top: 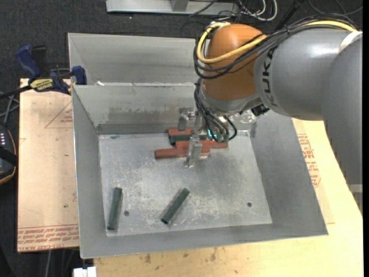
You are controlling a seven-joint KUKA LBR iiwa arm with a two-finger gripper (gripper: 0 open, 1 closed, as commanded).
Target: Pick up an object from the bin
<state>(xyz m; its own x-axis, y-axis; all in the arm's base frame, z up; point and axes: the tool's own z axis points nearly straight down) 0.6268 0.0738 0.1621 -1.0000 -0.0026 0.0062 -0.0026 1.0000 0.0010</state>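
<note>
— Two dark green bars lie near the front of the bin (86,172): the left green bar (115,208) and the tilted middle green bar (174,206). And the red ones?

— Flat red-brown bars (170,153), clustered mid-bin toward the back wall. The hand (193,154) is down among them, at their right part. Clenched or released, I cannot tell.

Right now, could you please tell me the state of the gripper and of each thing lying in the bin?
Gripper: low among the red bars; whether it grips one cannot be told.
Red bars: lying clustered on the floor of the bin at the back middle, partly under the gripper.
Left dark green bar: lying flat at the front left, alone.
Right dark green bar: lying flat, slanted, at the front middle, alone.
</note>
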